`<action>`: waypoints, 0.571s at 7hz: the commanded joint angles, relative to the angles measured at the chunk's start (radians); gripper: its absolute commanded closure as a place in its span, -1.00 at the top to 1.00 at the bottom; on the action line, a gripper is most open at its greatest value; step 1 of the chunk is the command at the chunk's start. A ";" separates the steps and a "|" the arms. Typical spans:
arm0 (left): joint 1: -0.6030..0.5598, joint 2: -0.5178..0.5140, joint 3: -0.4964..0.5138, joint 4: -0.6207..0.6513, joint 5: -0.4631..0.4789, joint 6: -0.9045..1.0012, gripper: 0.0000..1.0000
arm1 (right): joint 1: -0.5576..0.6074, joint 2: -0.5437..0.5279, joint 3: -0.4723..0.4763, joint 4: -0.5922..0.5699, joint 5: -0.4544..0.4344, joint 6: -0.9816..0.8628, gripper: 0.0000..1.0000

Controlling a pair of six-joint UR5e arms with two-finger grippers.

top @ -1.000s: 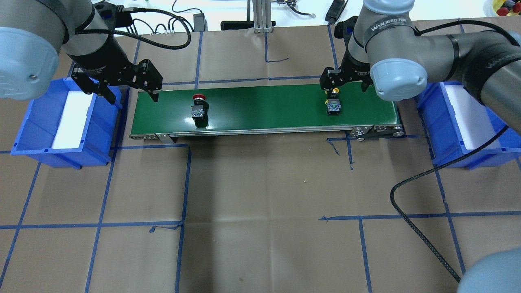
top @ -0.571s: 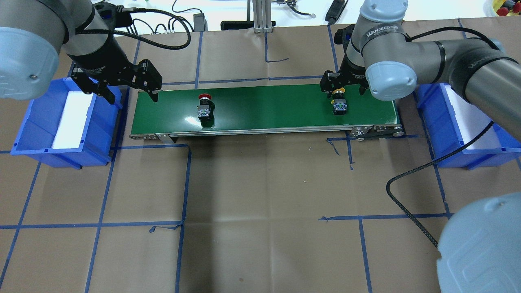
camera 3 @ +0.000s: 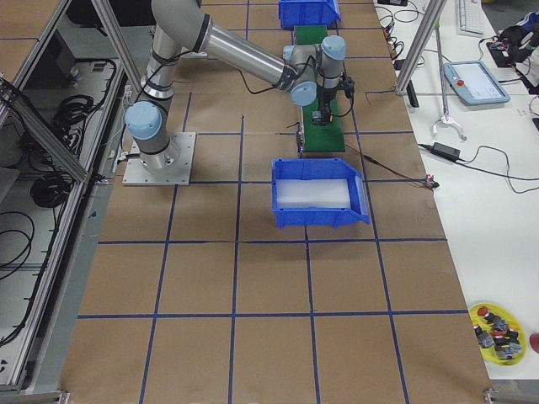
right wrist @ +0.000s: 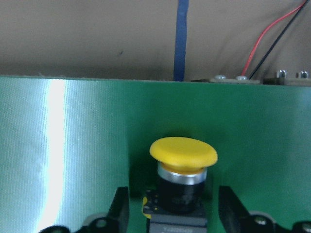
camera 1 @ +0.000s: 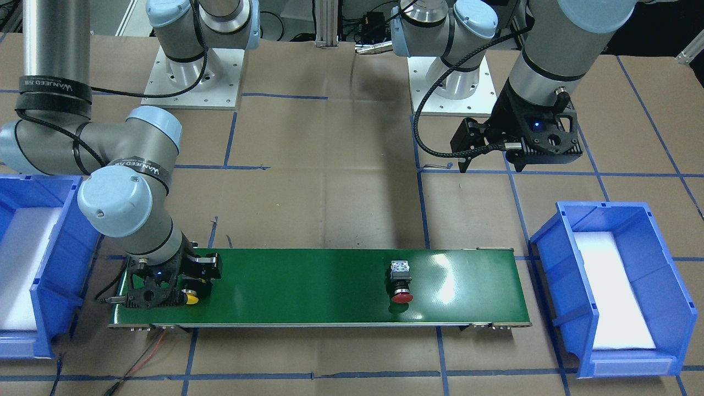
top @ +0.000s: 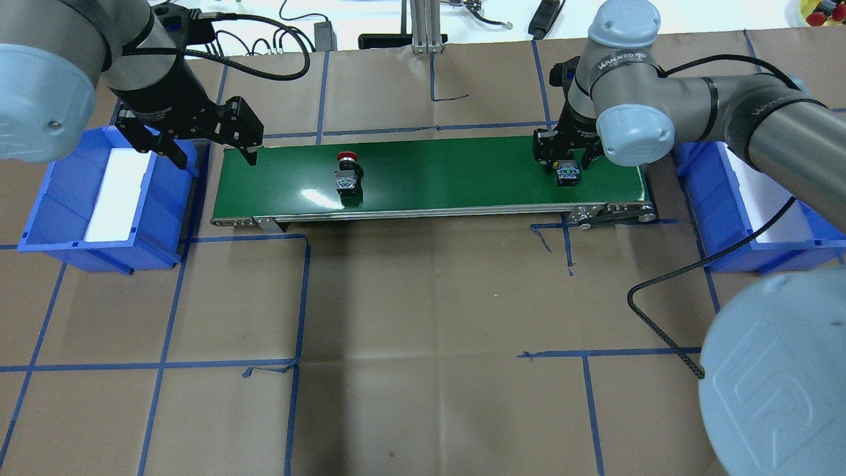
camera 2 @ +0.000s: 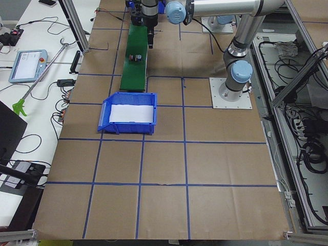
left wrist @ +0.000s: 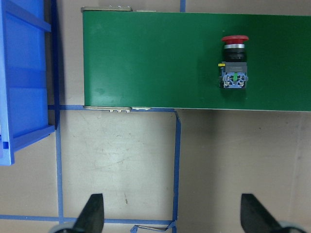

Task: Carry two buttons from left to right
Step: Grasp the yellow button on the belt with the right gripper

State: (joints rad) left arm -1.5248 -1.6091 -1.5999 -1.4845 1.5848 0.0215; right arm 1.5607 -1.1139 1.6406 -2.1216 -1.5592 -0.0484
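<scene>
The green conveyor belt (top: 449,173) carries both buttons. The red-capped button (top: 347,173) (camera 1: 401,283) (left wrist: 234,63) lies alone left of the belt's middle. The yellow-capped button (top: 568,174) (camera 1: 191,298) (right wrist: 183,153) lies near the belt's right end. My right gripper (top: 567,158) (right wrist: 175,208) is down over it and open. One finger (right wrist: 121,206) stands on each side of the black body, with a gap to it. My left gripper (top: 213,155) (left wrist: 172,216) hangs open and holds nothing, above the paper in front of the belt's left part, beside the left bin.
A blue bin (top: 53,198) with a white liner stands off the belt's left end. Another blue bin (top: 714,198) stands off the right end. A black cable (top: 661,311) loops over the paper at the right. A yellow dish (camera 3: 497,328) holding several buttons sits at the table's far corner.
Both buttons have ridden the belt to the right. My right gripper has followed the yellow one and come down around it. The left arm has not moved.
</scene>
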 commanded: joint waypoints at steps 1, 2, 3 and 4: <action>0.000 0.000 0.000 0.001 -0.002 0.000 1.00 | -0.028 -0.020 -0.013 0.009 -0.002 -0.010 -0.92; 0.000 0.000 0.000 0.001 -0.002 0.000 1.00 | -0.039 -0.053 -0.033 0.029 -0.005 -0.010 -0.92; 0.000 0.000 0.000 0.001 -0.005 0.000 1.00 | -0.094 -0.093 -0.072 0.142 0.001 -0.011 -0.91; 0.000 0.000 0.000 0.001 -0.005 0.000 1.00 | -0.163 -0.133 -0.117 0.220 0.025 -0.019 -0.91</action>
State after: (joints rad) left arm -1.5248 -1.6091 -1.5999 -1.4834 1.5810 0.0215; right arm 1.4697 -1.1992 1.5726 -1.9990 -1.5543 -0.0609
